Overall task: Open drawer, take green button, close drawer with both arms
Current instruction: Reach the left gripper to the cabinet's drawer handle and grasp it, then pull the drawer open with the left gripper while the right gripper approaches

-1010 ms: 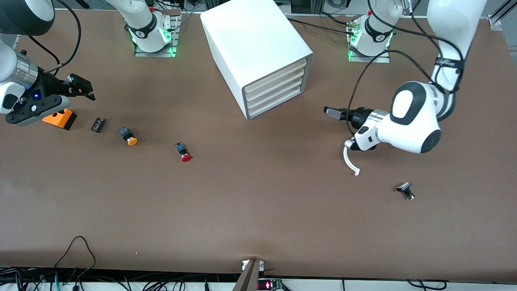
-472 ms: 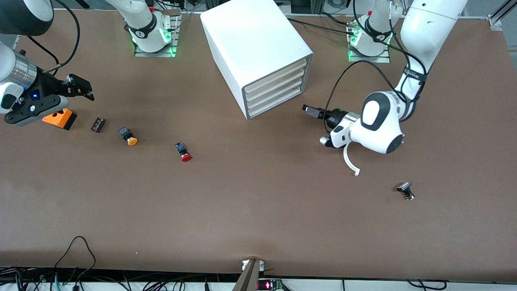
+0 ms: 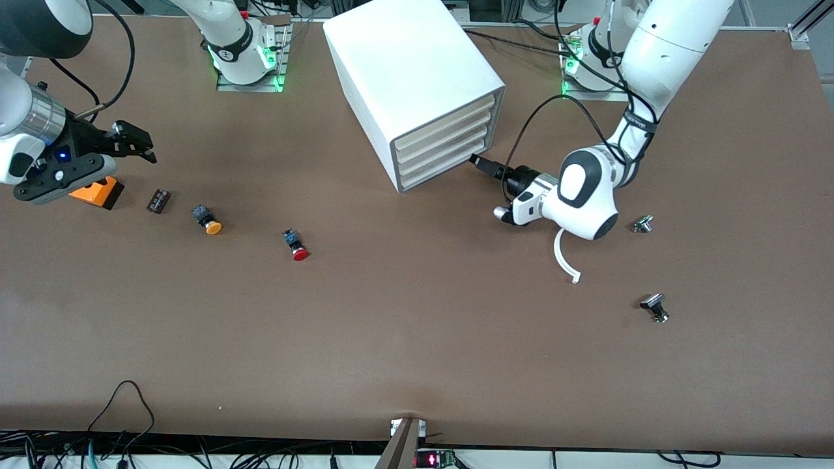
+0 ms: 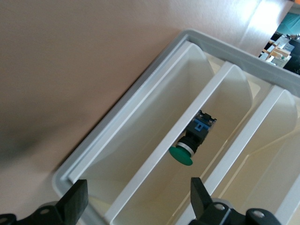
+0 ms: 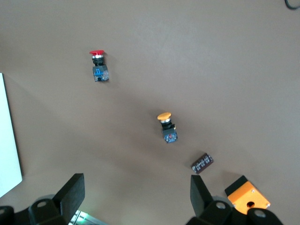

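Nearest the front camera lies a black clip [image 3: 653, 306], then a white strip [image 3: 565, 258], a red button [image 3: 296, 246] and an orange button [image 3: 207, 219]. Farther on, the cabinet [image 3: 410, 71] has all four drawers pushed in; the drawer [image 3: 443, 170] is the lowest, a shallow white tray. In the left wrist view the button [image 4: 192, 138] shows inside the cabinet, between two white drawer fronts. It lies on its side, round green cap outward, with a dark body and a blue band; I cannot tell which drawer holds it.

The left gripper [image 3: 475, 159] is low at the drawer's front, at the corner toward the left arm. Its fingers [image 4: 77, 200] are spread wide and hold nothing; I cannot tell whether they touch the drawer.

The right gripper [image 3: 133, 144] waits over an orange block [image 3: 98, 191], fingers [image 5: 72, 190] also wide apart and holding nothing.
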Controlling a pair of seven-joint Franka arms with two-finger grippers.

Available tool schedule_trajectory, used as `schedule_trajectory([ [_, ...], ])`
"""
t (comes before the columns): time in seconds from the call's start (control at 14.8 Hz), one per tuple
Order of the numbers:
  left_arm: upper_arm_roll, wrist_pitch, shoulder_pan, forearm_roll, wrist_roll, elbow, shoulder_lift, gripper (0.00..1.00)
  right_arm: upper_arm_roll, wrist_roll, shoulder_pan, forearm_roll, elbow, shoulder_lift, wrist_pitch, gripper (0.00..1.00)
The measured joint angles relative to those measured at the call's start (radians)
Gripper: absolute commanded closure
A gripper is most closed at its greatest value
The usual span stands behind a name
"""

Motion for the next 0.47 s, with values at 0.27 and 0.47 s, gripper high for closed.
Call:
schedule_trajectory([
  [0.27,0.0,0.001,-0.027,-0.004,0.034,-0.018,0.0,0.16,0.004,-0.029,0.026,0.0,0.017,0.069,0.063,0.0],
  [0.47,0.0,0.002,-0.028,-0.021,0.087,-0.054,0.004,0.2,0.006,-0.051,0.038,0.056,0.023,0.105,0.068,0.01],
])
